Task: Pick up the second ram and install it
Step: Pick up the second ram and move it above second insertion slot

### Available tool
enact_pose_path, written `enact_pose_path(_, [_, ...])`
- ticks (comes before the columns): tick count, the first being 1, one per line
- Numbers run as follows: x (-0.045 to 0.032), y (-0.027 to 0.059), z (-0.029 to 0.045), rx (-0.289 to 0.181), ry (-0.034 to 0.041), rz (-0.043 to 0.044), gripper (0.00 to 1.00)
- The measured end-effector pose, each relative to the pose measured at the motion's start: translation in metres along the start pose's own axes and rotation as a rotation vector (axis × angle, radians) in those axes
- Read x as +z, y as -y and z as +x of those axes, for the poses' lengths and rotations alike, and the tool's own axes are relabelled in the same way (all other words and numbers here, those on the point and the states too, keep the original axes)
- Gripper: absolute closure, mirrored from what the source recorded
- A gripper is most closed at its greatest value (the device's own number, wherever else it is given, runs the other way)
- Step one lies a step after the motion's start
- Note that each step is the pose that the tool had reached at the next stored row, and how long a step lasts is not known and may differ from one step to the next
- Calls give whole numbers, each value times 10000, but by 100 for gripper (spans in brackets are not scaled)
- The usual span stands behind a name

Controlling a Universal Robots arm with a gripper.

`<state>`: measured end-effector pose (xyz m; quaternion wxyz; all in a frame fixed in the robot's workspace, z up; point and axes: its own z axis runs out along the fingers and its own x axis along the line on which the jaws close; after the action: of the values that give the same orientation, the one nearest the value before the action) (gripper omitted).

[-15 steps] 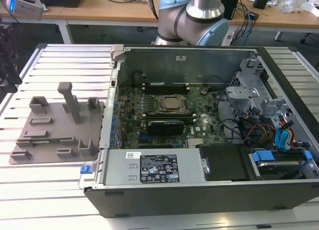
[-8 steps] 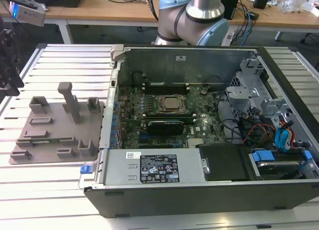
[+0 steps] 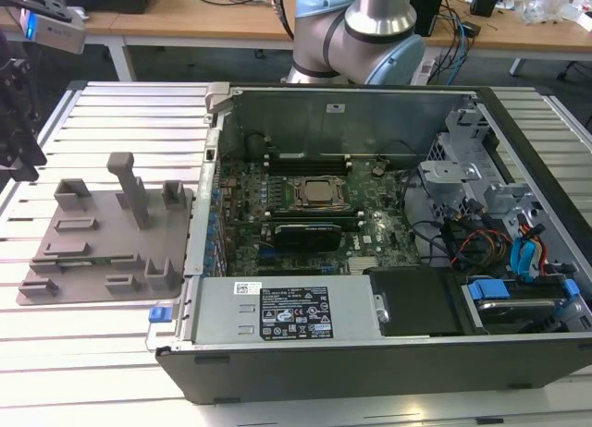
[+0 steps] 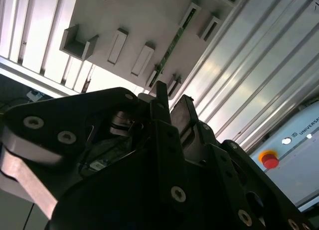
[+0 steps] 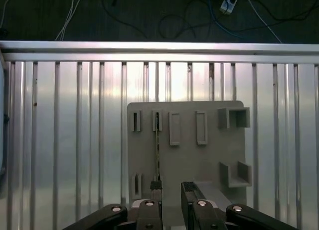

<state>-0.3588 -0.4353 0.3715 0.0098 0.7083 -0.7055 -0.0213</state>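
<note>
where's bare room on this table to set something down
In the exterior view, bare ribbed table lies nearer the camera than the grey tray, and beyond it too, beside the computer case. Crowded: the tray around the second ram, and inside the case.

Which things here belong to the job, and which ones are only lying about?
For the job: second ram on edge in the grey tray; open gripper; motherboard.
Lying about: case cables; red button; power strip.
</note>
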Motion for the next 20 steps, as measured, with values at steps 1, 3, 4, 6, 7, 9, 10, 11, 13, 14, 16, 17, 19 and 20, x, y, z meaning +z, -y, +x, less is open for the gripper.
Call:
enact_pose_path(1, [11,0,0,0,1,0,70])
enact_pose_path(3, [46,2,1,0,0,-1,70])
enact_pose_path(4, [64,3,1,0,0,-1,70])
enact_pose_path(6, [87,4,1,0,0,0,70])
enact_pose_path(7, [99,4,2,0,0,0,70])
enact_pose_path(9, [110,5,2,-1,0,-1,70])
enact_pose_path(10, [118,5,2,0,0,-1,70])
enact_pose_path(11, [124,6,2,0,0,0,70])
enact_pose_path(13, [134,6,2,0,0,-1,70])
enact_pose_path(14, [144,6,2,0,0,0,70])
enact_pose_path(16, [176,8,3,0,0,0,70])
enact_pose_path(17, [187,8,3,0,0,0,70])
enact_pose_path(19, [215,10,4,0,0,-1,70])
enact_pose_path(20, [230,10,4,0,0,-1,70])
